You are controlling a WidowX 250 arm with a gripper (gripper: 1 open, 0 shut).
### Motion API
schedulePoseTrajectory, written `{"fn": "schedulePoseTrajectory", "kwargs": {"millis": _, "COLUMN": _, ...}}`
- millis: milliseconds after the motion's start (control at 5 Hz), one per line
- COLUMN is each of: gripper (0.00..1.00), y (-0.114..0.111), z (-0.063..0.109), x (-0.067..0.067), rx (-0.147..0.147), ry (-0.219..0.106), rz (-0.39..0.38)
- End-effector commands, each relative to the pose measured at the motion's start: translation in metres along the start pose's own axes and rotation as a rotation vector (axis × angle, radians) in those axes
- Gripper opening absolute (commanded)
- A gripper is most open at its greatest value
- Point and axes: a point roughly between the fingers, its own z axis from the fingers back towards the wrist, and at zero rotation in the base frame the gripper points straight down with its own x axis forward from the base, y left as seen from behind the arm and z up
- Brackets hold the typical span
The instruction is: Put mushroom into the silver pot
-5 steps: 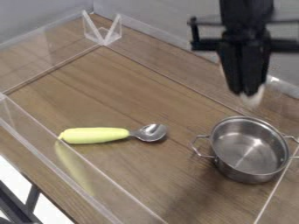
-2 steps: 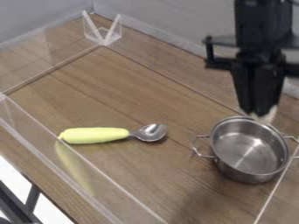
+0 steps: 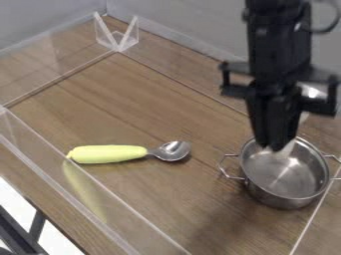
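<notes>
Camera view: we see our gripper (image 3: 278, 145) hanging tip-down over the silver pot (image 3: 282, 170), which sits near the counter's (image 3: 120, 100) front right corner. Our jaws are pinched close together; a pale sliver shows at their tips just above the pot's rim, but we cannot make out whether it is the mushroom. A yellow-green-handled spoon (image 3: 130, 153) lies toward the front left edge, well apart from the pot.

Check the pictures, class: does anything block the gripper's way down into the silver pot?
Nothing visible does. The shut gripper hangs right over the silver pot, whose mouth is open. The spoon lies off to the pot's left.
</notes>
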Motion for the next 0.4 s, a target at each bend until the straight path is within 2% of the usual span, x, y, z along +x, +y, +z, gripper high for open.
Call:
{"fn": "schedulePoseTrajectory", "kwargs": {"millis": 0, "gripper": 0.0, "y": 0.0015, "z": 0.0033, "x": 0.0065, "rx": -0.006, "ry": -0.032, "rz": 0.006}}
{"fn": "schedulePoseTrajectory", "kwargs": {"millis": 200, "gripper": 0.0, "y": 0.0102, "z": 0.0095, "x": 0.0151, "rx": 0.006, "ry": -0.028, "rz": -0.024}}
